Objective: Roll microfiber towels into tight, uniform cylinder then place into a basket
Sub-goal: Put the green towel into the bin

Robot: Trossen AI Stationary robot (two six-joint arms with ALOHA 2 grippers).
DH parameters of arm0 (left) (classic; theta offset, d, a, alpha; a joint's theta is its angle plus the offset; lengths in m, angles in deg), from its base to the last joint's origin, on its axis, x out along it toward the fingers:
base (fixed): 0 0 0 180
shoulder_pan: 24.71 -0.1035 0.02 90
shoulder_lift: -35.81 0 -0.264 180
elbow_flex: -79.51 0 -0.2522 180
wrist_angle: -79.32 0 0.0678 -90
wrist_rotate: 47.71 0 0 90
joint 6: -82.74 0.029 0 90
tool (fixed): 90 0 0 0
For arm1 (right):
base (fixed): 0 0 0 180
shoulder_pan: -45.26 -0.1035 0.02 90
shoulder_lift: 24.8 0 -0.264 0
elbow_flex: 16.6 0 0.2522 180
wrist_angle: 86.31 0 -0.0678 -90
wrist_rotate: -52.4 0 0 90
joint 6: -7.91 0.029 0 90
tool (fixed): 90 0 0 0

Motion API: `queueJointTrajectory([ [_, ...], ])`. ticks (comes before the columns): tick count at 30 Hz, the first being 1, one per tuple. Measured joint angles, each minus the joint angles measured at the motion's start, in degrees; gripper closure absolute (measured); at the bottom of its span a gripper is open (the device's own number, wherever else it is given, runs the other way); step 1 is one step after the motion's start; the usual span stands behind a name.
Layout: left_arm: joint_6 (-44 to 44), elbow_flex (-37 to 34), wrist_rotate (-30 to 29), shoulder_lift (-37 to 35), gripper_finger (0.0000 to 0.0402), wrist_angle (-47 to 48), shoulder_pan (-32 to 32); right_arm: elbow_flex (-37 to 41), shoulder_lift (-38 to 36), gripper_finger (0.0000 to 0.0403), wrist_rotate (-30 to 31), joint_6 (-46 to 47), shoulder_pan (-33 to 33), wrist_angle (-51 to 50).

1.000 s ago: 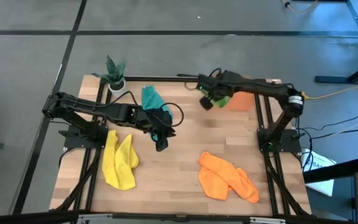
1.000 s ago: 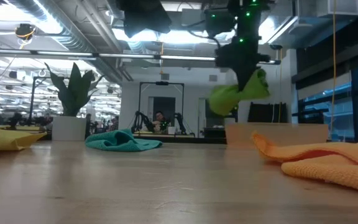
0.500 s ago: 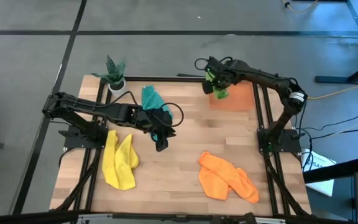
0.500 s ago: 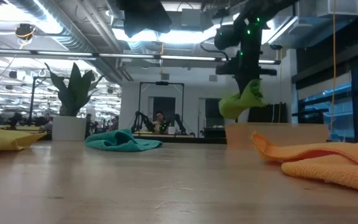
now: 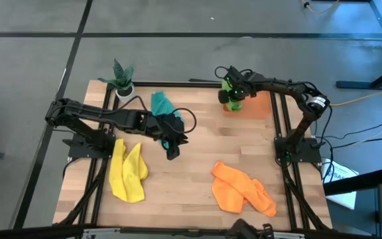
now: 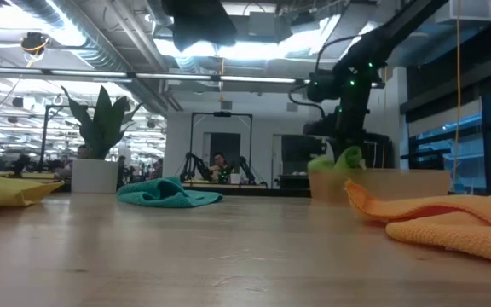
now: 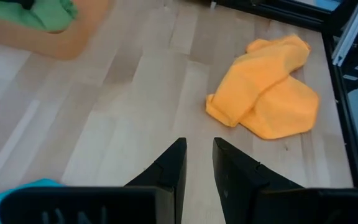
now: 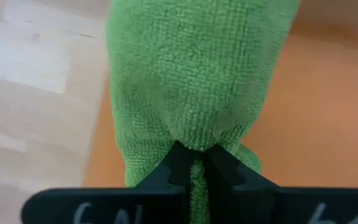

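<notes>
Wood table holds the lot. Orange basket sits at far right corner; R gripper is over its near-left edge, jaws pinched tight on green towel, which hangs into the basket. Orange towel lies crumpled front right, yellow towel front left, teal towel far left nr potted plant. L gripper mid-table beside the teal towel, fingers slightly apart w/ nothing between.
</notes>
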Motion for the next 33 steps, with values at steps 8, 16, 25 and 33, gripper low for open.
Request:
queueJointTrajectory([
  [8,0.0,0.0,0.0,0.0,0.0333,-0.1,-0.3,4.8,0.0,0.0383,-2.9,2.7,0.6,1.1],
  [16,0.5,0.0,0.0,0.0,0.0333,-0.1,-0.3,5.6,0.0,0.0383,-4.2,3.0,-0.3,5.9],
  [25,0.5,0.0,0.0,0.0,0.0333,-0.1,-0.3,5.6,0.0,0.0347,-4.3,2.9,-0.3,7.3],
  [33,0.4,0.0,0.0,0.0,0.0333,-0.1,-0.3,5.6,0.0,0.0291,-5.2,4.3,-0.3,10.4],
])
